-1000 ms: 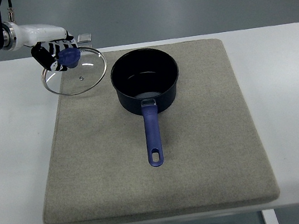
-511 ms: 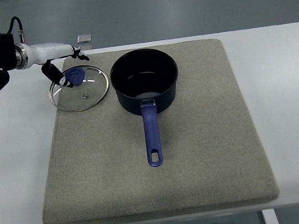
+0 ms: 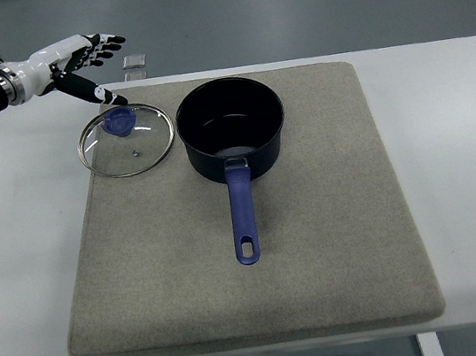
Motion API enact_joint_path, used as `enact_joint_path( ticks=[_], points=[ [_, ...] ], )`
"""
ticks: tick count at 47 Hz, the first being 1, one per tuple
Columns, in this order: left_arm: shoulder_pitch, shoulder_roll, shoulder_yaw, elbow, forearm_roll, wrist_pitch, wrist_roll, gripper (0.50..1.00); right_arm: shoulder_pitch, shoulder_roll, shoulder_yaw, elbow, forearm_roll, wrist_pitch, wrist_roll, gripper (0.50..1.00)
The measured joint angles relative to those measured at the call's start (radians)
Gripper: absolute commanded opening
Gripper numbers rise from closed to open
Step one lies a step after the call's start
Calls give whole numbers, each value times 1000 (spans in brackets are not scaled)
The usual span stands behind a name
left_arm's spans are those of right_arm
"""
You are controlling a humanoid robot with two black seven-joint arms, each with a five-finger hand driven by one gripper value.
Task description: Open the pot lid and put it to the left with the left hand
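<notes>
Left robot hand (image 3: 68,62) raised, fingers spread, empty, apart from glass lid (image 3: 126,139) beside pot (image 3: 232,129).

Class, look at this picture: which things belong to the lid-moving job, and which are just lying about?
Part of the job:
left robot hand, fingers spread, holding nothing
glass lid, lying left of the pot
pot, open

Just there:
grey mat under both
white table
small grey object at the table's far edge
</notes>
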Motion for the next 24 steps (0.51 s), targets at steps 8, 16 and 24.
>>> enact_joint_path(
  ticks=[8,16,24],
  points=[
    [16,0,-26,44,-357,-164,0,990,0,0,0,0,0,0,0,917],
    [58,-1,-35,118,-649,-279,3,984,0,0,1,0,0,0,0,917],
    [100,-5,-64,109,-799,-280,3,977,0,0,1,0,0,0,0,917]
  ],
)
